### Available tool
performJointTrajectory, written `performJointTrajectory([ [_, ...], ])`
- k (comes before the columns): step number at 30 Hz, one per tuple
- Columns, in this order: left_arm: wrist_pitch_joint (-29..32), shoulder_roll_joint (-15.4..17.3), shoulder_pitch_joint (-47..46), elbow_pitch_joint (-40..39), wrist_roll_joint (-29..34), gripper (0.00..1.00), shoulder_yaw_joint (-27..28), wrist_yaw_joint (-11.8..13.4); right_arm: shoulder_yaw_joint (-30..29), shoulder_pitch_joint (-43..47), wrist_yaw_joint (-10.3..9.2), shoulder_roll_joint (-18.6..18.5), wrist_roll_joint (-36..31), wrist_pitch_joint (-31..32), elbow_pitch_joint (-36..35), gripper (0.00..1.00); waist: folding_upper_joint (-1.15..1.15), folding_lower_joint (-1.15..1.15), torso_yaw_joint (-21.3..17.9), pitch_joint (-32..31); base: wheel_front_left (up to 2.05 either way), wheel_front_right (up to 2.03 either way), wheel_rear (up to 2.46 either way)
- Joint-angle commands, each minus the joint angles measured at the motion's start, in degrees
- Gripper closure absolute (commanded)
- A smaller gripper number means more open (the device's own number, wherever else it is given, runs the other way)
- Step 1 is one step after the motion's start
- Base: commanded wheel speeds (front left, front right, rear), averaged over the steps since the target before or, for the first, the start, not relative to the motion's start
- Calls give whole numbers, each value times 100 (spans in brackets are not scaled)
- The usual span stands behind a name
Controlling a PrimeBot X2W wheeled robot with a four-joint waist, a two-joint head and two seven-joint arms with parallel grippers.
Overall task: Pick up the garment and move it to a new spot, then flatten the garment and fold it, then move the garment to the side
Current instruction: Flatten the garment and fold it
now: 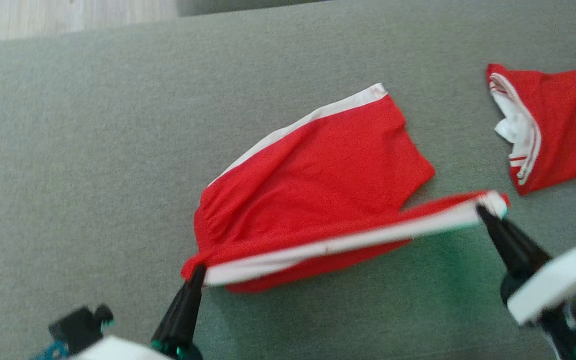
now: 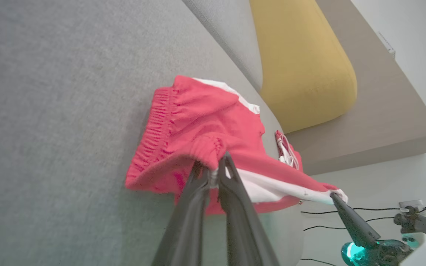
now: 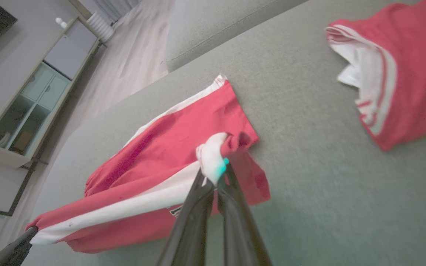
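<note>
Head view: red shorts (image 1: 318,165) at frame centre on the grey sofa seat (image 1: 68,150), near edge raised along its white stripe. Left gripper (image 1: 199,273) at lower left pinched onto the waistband corner, right gripper (image 1: 484,210) at right pinched onto the leg hem. Probably mid-fold: keep the stripe taut and level, carry it over the far leg, lower both ends together, release only with edges matched. Soft, grippy-looking upholstery; second red garment (image 1: 563,125) well apart at right edge. Yellow cushion (image 2: 301,62) upper centre of left wrist view; glass-fronted cabinet (image 3: 24,107) upper left of right wrist view.
</note>
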Motion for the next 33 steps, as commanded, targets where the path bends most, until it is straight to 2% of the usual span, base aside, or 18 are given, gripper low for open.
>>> performJointTrajectory([
  [1,81,29,-300,-255,-84,100,218,36,93,-411,37,-131,-54,108,-92,100,0,0,112,136,0,0,0],
  [7,485,-200,-1197,-129,-328,100,255,302,148,-1799,37,-162,-169,554,763,100,0,0,344,417,0,0,0],
  [13,587,-536,-2152,636,-414,100,384,573,-104,-2963,37,-95,-231,729,1849,100,0,0,541,664,0,0,0],
  [22,639,-797,-3105,1666,-373,100,372,592,48,-3890,37,-55,-450,615,2901,100,0,0,619,871,0,0,0],
  [33,538,-968,-3408,2284,-379,100,369,485,136,-4269,37,-48,-569,261,3569,100,0,0,694,920,0,0,0],
])
